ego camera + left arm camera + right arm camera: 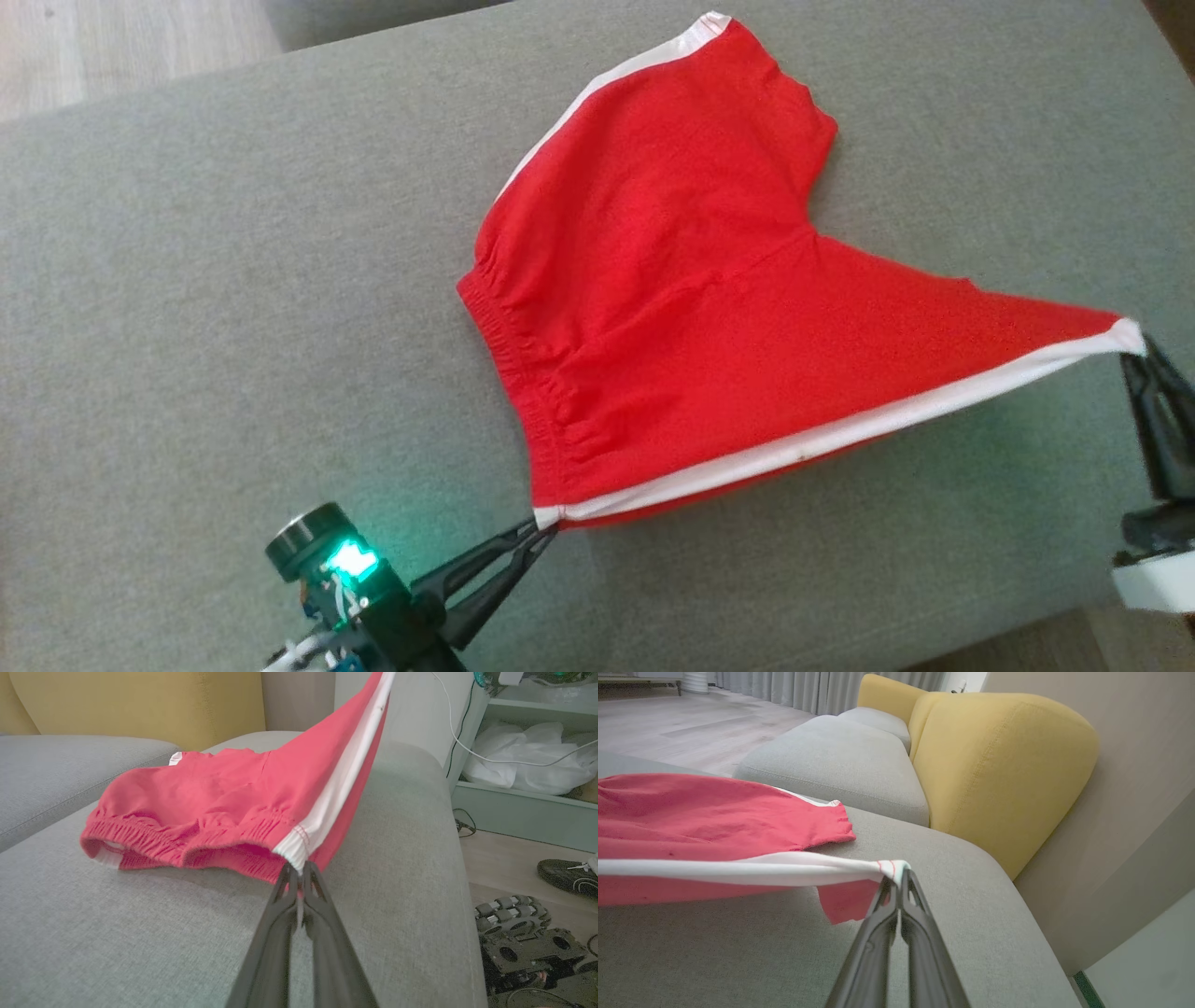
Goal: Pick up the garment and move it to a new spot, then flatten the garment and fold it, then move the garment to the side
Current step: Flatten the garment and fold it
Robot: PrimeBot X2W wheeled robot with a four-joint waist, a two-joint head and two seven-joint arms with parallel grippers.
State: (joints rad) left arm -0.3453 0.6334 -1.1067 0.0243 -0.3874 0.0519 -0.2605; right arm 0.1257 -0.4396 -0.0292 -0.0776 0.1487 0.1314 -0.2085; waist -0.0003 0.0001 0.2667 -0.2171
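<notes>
Two closed grippers share the red shorts point(691, 308), each with its fingers pinched tight on one end of the white side stripe point(840, 431): the left gripper point(546, 532) at about 6 o'clock in the head view grips the waistband point(509, 364) corner, and the right gripper point(1141, 350) at 3 o'clock grips the leg-hem corner. The stripe runs taut between them and is raised off the grey cushion point(233, 280), while the far leg point(747, 112) and the other end of the waistband rest on the cushion toward 12 o'clock. Judging by this, the garment is gripped and being spread, so the robot looks to be somewhere between moving it and flattening it; no fold shows, and the folding and the final move to the side appear to be left. The right gripper's body is cut off at the head view's 3 o'clock edge, the left arm at 6 o'clock, and the underside of the lifted cloth is hidden, so wrinkles beneath cannot be judged.
</notes>
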